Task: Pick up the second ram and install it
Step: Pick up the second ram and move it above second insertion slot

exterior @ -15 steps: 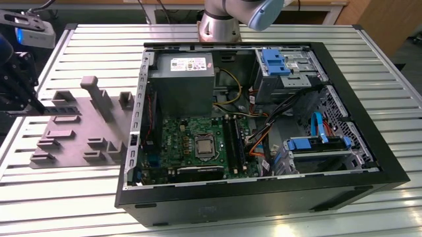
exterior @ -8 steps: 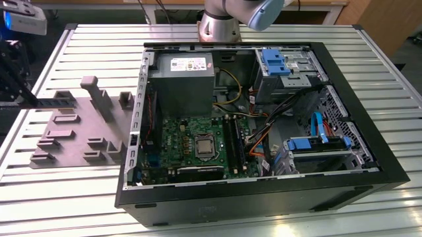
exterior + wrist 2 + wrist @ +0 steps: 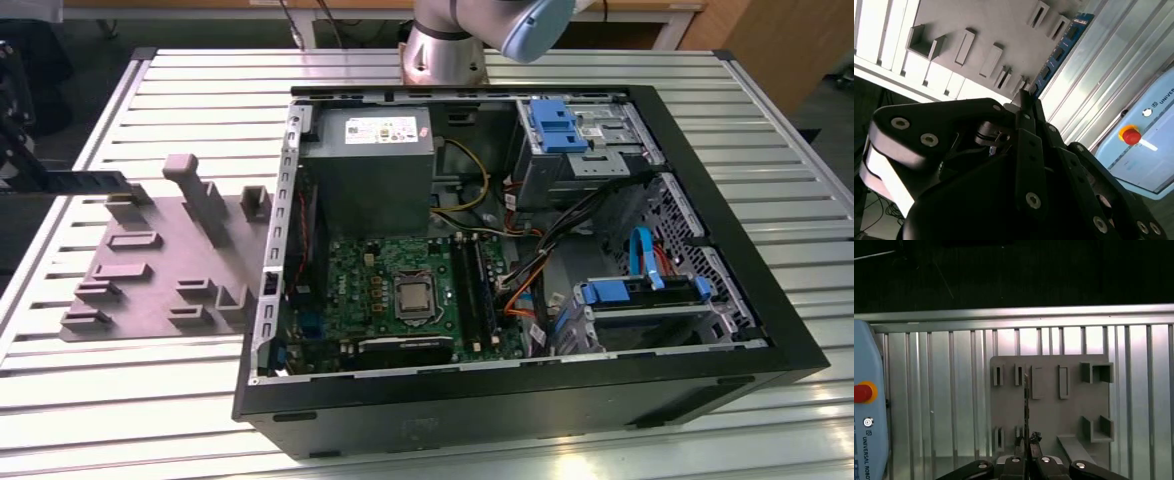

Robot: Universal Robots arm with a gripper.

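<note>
The second ram (image 3: 1058, 54) sat pinched, as far as I could see, in the gripper's (image 3: 1026, 442) closed jaws over the grey fixture (image 3: 1054, 415).

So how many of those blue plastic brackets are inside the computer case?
2. One blue bracket sits at the case's far end; the other lies toward the exterior view's right. More may hide under the cables.

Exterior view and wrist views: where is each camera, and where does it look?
Exterior view: high, looking down on computer case and grey fixture; arm base shows.
First wrist view: above the fixture, facing down; gripper holding the second ram shows.
Second wrist view: behind the gripper, looking slantwise along it.
Wrist views share ram, fixture.
</note>
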